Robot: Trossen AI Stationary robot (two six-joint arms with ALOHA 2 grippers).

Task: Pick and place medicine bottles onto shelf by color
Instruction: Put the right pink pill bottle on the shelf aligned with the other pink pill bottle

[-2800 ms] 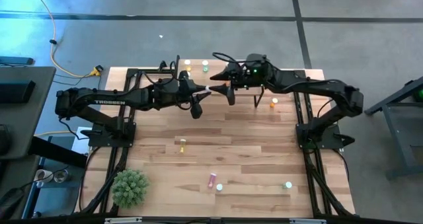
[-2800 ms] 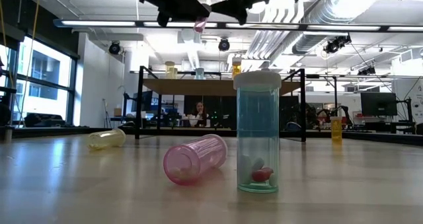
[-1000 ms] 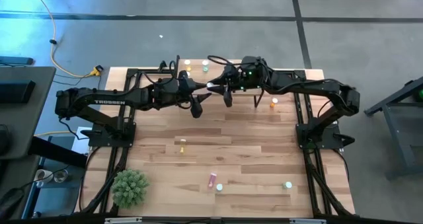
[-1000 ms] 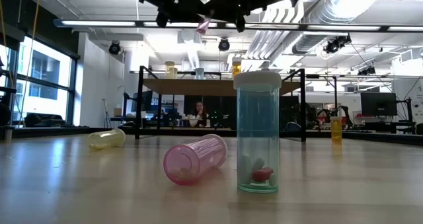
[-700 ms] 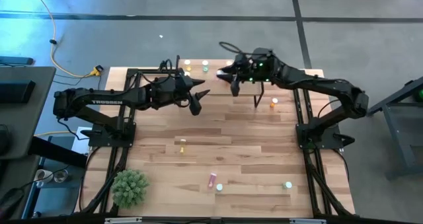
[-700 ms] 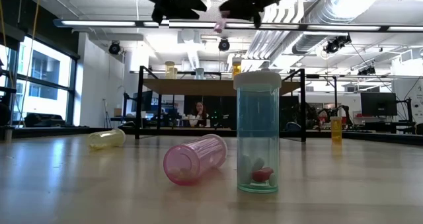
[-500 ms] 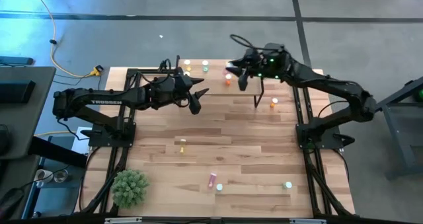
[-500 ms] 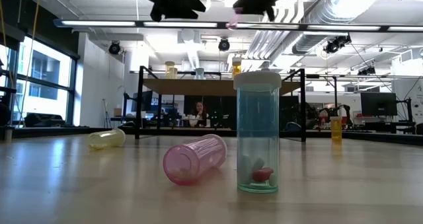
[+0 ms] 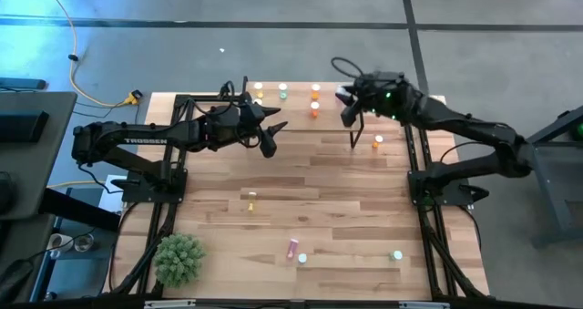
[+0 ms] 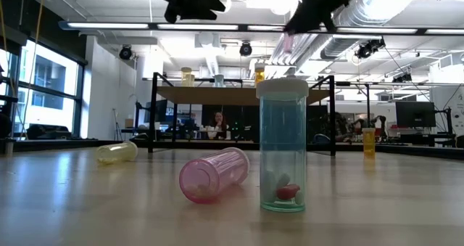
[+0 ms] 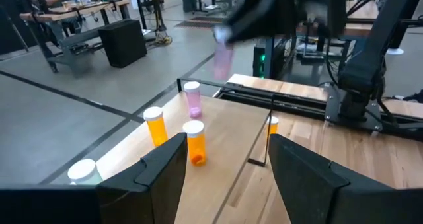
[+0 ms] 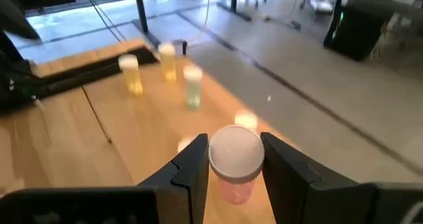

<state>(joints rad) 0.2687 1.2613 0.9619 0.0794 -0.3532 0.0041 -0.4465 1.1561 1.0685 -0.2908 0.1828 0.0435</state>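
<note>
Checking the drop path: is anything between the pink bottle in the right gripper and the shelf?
Nothing visible. The right gripper holds the pink bottle above the shelf; the bottles standing there sit off to the side.

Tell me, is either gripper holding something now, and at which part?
The right gripper holds a pink bottle just below its white cap. The left gripper is open and holds nothing.

1. A clear teal bottle [image 10: 283, 146] with a white cap stands upright near the table's [image 10: 406, 202] front edge.
2. Just beside it a pink bottle [image 10: 214, 175] lies on its side.
3. A yellow bottle [image 10: 117, 153] lies farther back.
4. The shelf [image 10: 232, 93] stands at the far edge, with bottles on it.
</note>
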